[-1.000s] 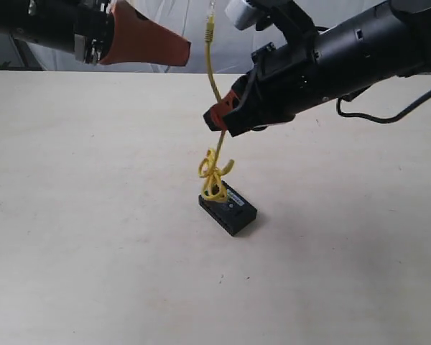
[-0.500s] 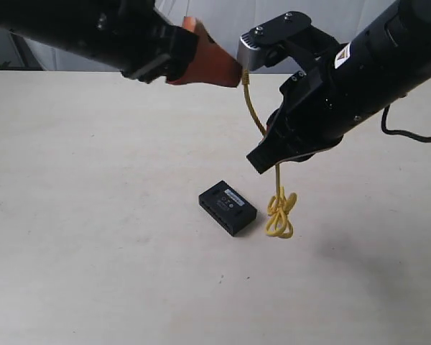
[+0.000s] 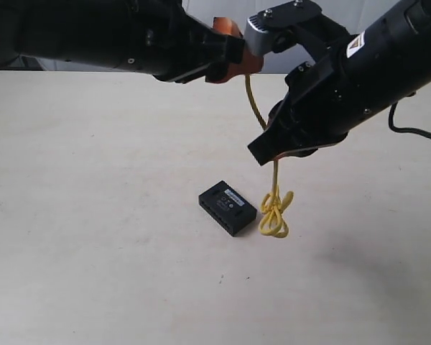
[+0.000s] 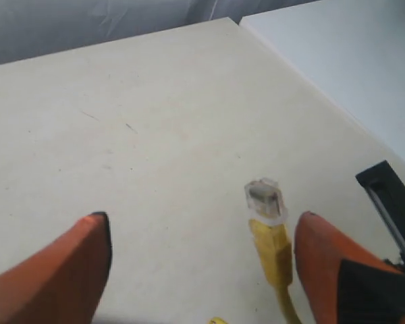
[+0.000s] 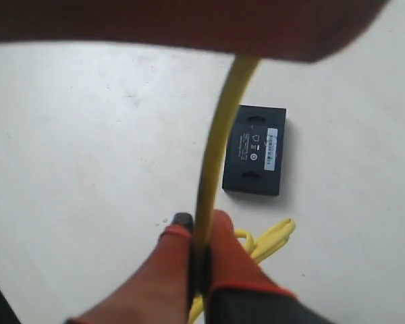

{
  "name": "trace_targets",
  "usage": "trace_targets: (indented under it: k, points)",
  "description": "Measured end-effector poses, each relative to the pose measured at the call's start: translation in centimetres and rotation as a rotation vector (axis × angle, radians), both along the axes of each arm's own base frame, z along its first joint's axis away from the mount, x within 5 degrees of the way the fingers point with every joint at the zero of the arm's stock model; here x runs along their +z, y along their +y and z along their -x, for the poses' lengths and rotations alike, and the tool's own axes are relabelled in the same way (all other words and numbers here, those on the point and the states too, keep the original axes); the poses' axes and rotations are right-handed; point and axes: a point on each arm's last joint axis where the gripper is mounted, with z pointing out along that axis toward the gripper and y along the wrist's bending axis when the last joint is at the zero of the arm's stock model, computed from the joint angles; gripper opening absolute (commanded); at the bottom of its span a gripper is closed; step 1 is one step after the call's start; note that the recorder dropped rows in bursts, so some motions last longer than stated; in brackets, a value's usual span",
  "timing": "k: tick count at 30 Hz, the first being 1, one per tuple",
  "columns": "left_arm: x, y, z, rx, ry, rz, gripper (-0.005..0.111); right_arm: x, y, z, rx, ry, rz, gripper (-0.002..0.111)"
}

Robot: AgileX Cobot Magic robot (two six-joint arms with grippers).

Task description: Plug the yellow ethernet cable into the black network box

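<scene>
The yellow ethernet cable (image 3: 257, 109) hangs upright between both grippers. My right gripper (image 3: 274, 157) is shut on its middle; in the right wrist view the cord (image 5: 219, 135) runs up out of the pinched fingertips (image 5: 223, 233). Its tied loop (image 3: 274, 215) dangles just right of the black network box (image 3: 228, 207), which lies flat on the table with its label up (image 5: 254, 150). My left gripper (image 3: 237, 63) is open around the cable's upper end. The clear plug (image 4: 264, 200) stands between its orange fingers (image 4: 327, 260), close to one finger and not gripped.
The pale table (image 3: 93, 215) runs to a far edge (image 4: 304, 84), with a lighter surface beyond it. The two black arms cross close together above the box. A black part of the right arm (image 4: 391, 202) shows beside the left gripper.
The right gripper carried the cable to the right, so the loop left the box top and now hangs beside it. The left gripper moved right until it straddles the upper plug.
</scene>
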Motion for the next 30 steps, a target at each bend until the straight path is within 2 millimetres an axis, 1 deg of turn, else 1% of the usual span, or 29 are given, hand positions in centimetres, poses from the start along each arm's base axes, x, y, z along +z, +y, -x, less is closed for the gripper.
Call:
trace_targets:
  k: [2,4,8,12,15,17,24,26,27,28,29,30]
  points:
    - [0.1,-0.3,0.1,0.011,-0.010,0.008,0.071,0.1,0.0,0.1,-0.007,0.002,-0.007,-0.001]
    - [0.0,-0.6,0.2,0.016,-0.012,0.013,0.066,0.2,-0.1,0.0,-0.016,0.006,-0.009,-0.001]
    - [-0.7,-1.2,0.0,0.020,0.003,0.009,0.053,-0.1,-0.5,0.0,-0.031,0.016,0.006,-0.001]
    - [-0.7,-1.3,0.0,0.025,0.006,0.015,0.039,-0.2,-0.5,0.0,-0.037,0.019,0.005,-0.001]
    - [-0.7,-1.3,0.0,0.026,0.012,0.020,0.018,-0.2,-0.5,0.0,-0.039,0.018,0.002,-0.001]
    - [-0.8,-1.4,0.1,0.020,0.016,0.020,0.000,-0.2,-0.5,0.0,-0.040,0.020,-0.001,-0.001]
    - [-1.0,-1.5,0.2,-0.004,0.031,0.018,0.000,-0.1,-0.4,0.0,-0.043,0.019,-0.011,-0.001]
    - [-1.2,-1.9,0.3,-0.008,0.045,0.024,0.001,0.1,-0.1,0.1,-0.033,0.016,-0.036,-0.001]
    - [-1.4,-2.1,0.4,-0.013,0.057,0.027,0.003,0.1,0.2,0.2,-0.024,0.021,-0.045,-0.001]
    - [-1.4,-2.1,0.4,-0.014,0.060,0.028,0.007,0.1,0.3,0.3,-0.020,0.022,-0.050,-0.001]
    - [-1.5,-2.2,0.4,-0.011,0.067,0.035,0.015,0.1,0.3,0.3,-0.019,0.022,-0.051,-0.001]
    - [-1.5,-2.2,0.4,-0.010,0.069,0.037,0.025,0.1,0.3,0.3,-0.017,0.022,-0.053,-0.001]
